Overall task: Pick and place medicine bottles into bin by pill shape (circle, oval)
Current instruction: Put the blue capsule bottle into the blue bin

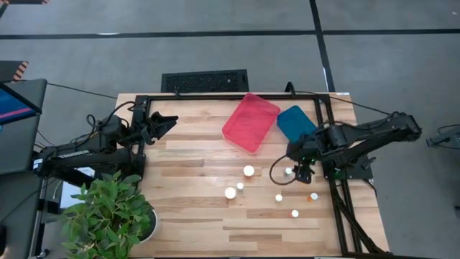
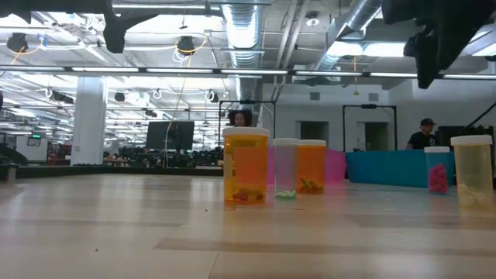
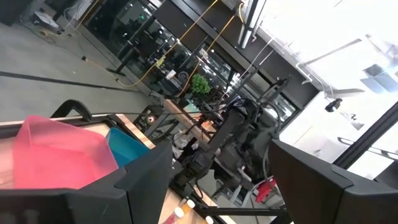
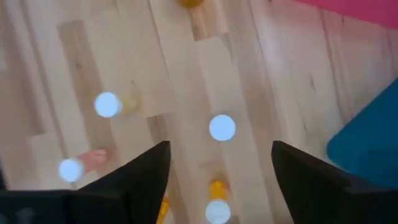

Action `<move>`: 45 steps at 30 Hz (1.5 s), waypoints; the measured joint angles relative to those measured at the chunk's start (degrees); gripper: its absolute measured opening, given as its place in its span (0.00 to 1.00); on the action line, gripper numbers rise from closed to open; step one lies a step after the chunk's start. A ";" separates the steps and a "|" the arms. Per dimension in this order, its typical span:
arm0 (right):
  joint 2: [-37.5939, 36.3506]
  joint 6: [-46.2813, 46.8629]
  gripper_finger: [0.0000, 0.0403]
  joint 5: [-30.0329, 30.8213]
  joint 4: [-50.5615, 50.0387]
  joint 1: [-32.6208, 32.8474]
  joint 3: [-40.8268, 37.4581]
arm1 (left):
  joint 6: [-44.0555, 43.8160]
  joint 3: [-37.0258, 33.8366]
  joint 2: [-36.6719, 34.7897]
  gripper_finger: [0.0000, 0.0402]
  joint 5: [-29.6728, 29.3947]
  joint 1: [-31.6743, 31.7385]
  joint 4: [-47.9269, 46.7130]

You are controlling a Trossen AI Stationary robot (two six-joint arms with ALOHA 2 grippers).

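My right hand hangs over the worktop, fingers spread wide and holding nothing, with a white-capped bottle showing between them from above. The other medicine bottles stand scattered on the wood in front of the pink bin and the blue bin; none is in either bin yet. From table height, the nearest orange one shows pills lying at its bottom. These look light, hard and smooth, so I reckon they'd tip or skid if I nudged one; I'd close across the cap or just under it, squarely. My left hand waits at the far left edge, fingers apart, empty.
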 joint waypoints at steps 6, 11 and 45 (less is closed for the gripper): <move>4.10 -2.16 0.79 4.17 0.21 1.79 -1.05 | 0.01 0.02 -0.02 0.65 0.02 -0.01 -0.31; 2.45 -2.59 0.77 4.18 6.34 2.85 -7.16 | -0.02 0.02 0.00 0.65 0.78 0.00 -1.68; -1.14 -8.63 0.77 5.70 25.07 3.14 -23.82 | -0.42 0.02 0.00 0.65 -1.83 -0.01 -2.91</move>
